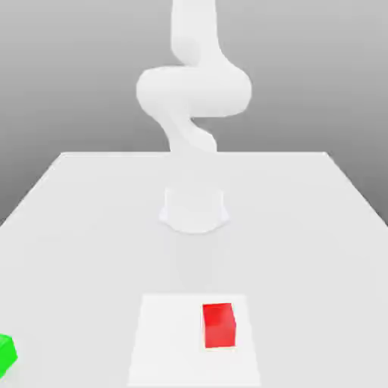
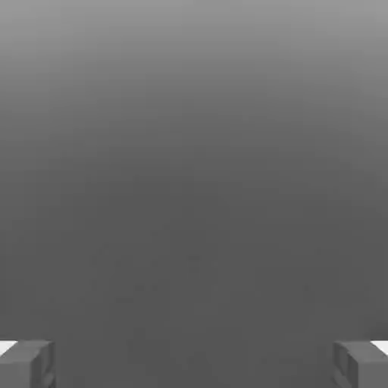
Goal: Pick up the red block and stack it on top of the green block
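Note:
The red block [image 1: 218, 325] is a small bright cube resting on a lighter square patch [image 1: 163, 341] near the table's front edge. The green block [image 1: 6, 353] sits on the table at the exterior view's far left, cut off by the picture's edge. The white arm [image 1: 193, 91] rises from its base [image 1: 194, 208] at the middle of the table and runs up out of the picture. In the hand view my gripper [image 2: 194, 365] is open, its two grey fingertips [image 2: 27, 364] set wide apart with nothing between them, facing a plain grey background.
The white table [image 1: 303, 227] spreads wide on both sides of the arm's base. The two blocks lie far apart, with bare tabletop between them along the front edge.

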Controlling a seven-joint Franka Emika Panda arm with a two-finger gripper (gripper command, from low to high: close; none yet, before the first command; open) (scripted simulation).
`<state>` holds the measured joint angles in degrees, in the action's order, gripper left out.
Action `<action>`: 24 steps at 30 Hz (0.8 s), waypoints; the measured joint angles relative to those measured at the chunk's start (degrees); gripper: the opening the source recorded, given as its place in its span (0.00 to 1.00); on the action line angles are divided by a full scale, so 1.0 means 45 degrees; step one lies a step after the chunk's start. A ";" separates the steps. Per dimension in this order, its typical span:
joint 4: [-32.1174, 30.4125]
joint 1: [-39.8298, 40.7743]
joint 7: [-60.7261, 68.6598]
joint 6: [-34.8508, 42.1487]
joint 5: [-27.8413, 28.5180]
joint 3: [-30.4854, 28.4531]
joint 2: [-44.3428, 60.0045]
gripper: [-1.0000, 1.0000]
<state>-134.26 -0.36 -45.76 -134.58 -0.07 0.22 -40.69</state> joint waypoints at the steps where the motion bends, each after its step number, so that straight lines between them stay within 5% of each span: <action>1: -0.0243 -0.0033 0.0009 -0.0277 -0.0009 0.0025 0.0511 0.50; 20: -0.4448 -0.0582 -0.0015 -0.5074 0.0082 0.0545 0.9330 0.50; 24: -0.4433 -0.0666 -0.0169 -0.6517 0.0295 0.0429 1.1177 0.50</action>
<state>-154.21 -3.35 -46.52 -163.91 1.26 2.15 9.61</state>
